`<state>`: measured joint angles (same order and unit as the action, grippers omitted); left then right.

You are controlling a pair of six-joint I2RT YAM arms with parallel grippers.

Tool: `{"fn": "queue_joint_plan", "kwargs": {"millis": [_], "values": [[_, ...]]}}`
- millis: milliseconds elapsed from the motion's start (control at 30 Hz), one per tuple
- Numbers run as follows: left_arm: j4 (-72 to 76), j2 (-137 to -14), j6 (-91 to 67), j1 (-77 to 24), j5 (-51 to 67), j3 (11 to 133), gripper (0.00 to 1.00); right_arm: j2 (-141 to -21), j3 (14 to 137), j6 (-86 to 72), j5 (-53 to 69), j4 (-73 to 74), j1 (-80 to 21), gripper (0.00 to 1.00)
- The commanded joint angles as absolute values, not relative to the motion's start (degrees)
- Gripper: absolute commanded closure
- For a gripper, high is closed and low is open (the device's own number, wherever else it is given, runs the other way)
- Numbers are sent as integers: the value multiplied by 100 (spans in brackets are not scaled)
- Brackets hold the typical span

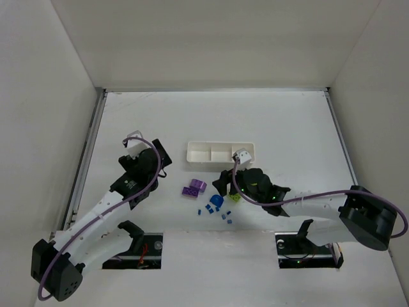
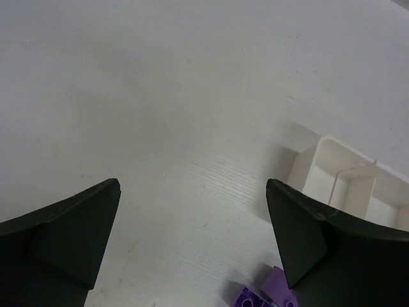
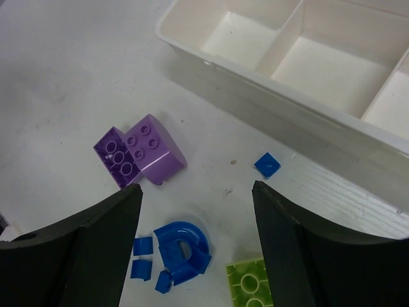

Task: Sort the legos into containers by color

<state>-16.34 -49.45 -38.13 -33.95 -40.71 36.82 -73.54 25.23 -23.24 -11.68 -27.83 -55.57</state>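
The legos lie on the table in front of the white tray, whose three containers show nothing inside. Two purple bricks touch, one of them upside down. A round blue piece sits beside several tiny blue bits, and a blue tile lies nearer the tray. A lime green brick is at the bottom edge. My right gripper hangs open above the blue piece and holds nothing. My left gripper is open over bare table, with the purple bricks low by its right finger.
White walls enclose the table on the left, back and right. A metal rail runs along the left edge. The right arm's purple cable trails toward its base. The tray's left end shows by the left gripper's right finger.
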Motion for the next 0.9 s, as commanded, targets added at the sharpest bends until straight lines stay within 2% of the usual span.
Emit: {"fn": "queue_joint_plan", "kwargs": {"millis": [0, 100, 200, 233, 333, 400, 467, 500, 567, 633, 667, 767, 833, 867], "values": [[-1460, -4878, -3973, -3353, -3947, 3507, 0, -7322, 2611, -2259, -1090, -3173, -5594, 24], [-1328, -4694, -3920, -3335, -3867, 3341, 0, -7286, 2593, -2268, -1064, -3173, -5594, 25], [-1134, -4632, -3894, -3309, -3850, 3147, 0, -7347, 2619, -2241, -1055, -3164, -5646, 32], [-1160, -4632, -3894, -3292, -3884, 3146, 0, -7365, 2619, -2241, -1055, -3173, -5664, 38], [-1187, -4518, -3876, -3282, -3946, 3033, 0, -7523, 2768, -2197, -897, -3103, -5735, 73], [-1099, -4404, -3876, -3291, -4008, 2919, 0, -7576, 2812, -2162, -783, -3050, -5805, 79], [-1133, -4333, -3867, -3291, -3955, 2927, 0, -7637, 2839, -2162, -695, -3093, -5901, 76], [-1134, -4263, -3858, -3344, -3929, 2901, 0, -7725, 2882, -2162, -668, -3102, -5928, 69], [-1020, -4097, -3902, -3414, -3850, 2708, 0, -7909, 3014, -2075, -607, -3042, -5963, 44], [-757, -4008, -3841, -3423, -3614, 2506, 3, -8068, 3128, -1995, -606, -2980, -6077, 30], [-686, -4008, -3823, -3432, -3464, 2461, 9, -8121, 3172, -1986, -624, -2962, -6104, 28], [-607, -4060, -3788, -3449, -3121, 2365, 51, -8323, 3357, -1943, -624, -2944, -6139, 24], [-545, -4130, -3832, -3476, -3033, 2225, 62, -8419, 3532, -1855, -676, -2822, -6139, 23], [-536, -4148, -3867, -3476, -3006, 2180, 63, -8455, 3603, -1854, -694, -2743, -6139, 23]]}}
